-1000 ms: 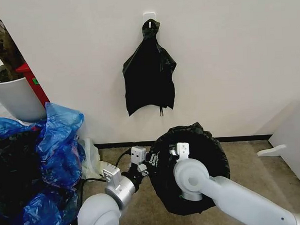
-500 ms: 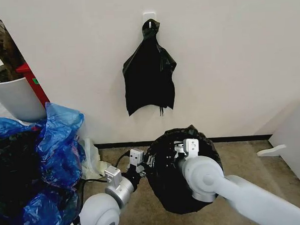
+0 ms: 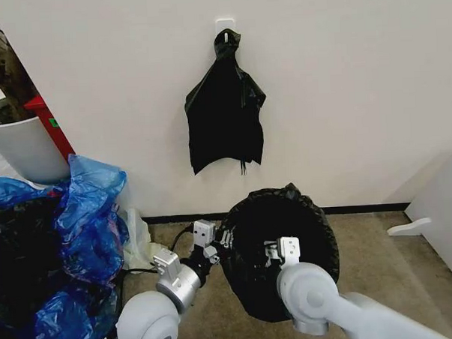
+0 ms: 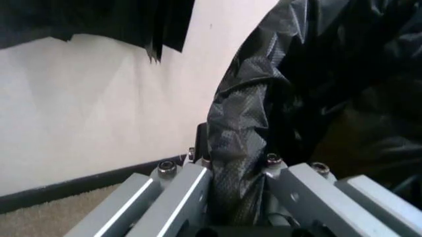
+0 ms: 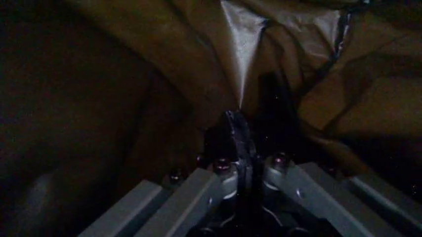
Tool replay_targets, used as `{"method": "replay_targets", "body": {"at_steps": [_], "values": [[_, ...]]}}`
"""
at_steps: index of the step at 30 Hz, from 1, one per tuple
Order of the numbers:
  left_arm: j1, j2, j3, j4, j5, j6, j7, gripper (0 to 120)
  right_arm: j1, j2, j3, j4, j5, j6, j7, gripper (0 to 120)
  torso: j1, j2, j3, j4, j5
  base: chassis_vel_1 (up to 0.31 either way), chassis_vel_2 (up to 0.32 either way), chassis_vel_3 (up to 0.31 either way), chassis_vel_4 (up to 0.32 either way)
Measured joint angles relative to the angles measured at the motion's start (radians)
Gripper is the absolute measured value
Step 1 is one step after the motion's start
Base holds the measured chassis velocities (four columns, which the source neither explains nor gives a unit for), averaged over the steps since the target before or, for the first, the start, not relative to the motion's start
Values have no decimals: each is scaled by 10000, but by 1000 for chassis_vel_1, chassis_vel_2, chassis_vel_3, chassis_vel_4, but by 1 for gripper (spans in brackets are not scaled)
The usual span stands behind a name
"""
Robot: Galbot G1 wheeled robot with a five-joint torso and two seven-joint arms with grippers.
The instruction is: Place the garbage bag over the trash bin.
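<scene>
- Garbage bag [image 3: 279, 261]: black, glossy, crinkled; spread round and open in the air, with no trash bin under it (no cream plastic visible). Hangs from the left claw above the floor near the wall.
- Left claw [image 3: 214, 241]: at the bag's left edge, closed on a fold of the black plastic; the left wrist view shows the film pinched between the fingers [image 4: 181, 190].
- Right claw [image 3: 278, 250]: inside the open bag, clamped on a pleat of the bag; the right wrist view shows the film nipped tight.
- Step in hand, as judged: spreading the bag's mouth open. Next move calls for placing the bag over the trash bin without tearing the thin film.
- Room: beige carpet [image 3: 379, 245]; white wall with a bunch of black bags [image 3: 225, 109] on a hook; blue bags [image 3: 78, 221] and a white plant pot [image 3: 22, 148] to the left.
</scene>
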Motion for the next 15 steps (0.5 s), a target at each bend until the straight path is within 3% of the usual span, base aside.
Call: {"method": "replay_targets", "body": {"at_steps": [6,15], "values": [[128,-95,67,102,184,0,93,1,529,-293,363,345,337,36,7,0,0,0,0,4,-2,0,0,0,0],[212,-14,52,-232,82,59,117,1,-557,-564,893,-648,-751,-247,-543,0,0,0,2,-1,0,0,0,0,0]]}}
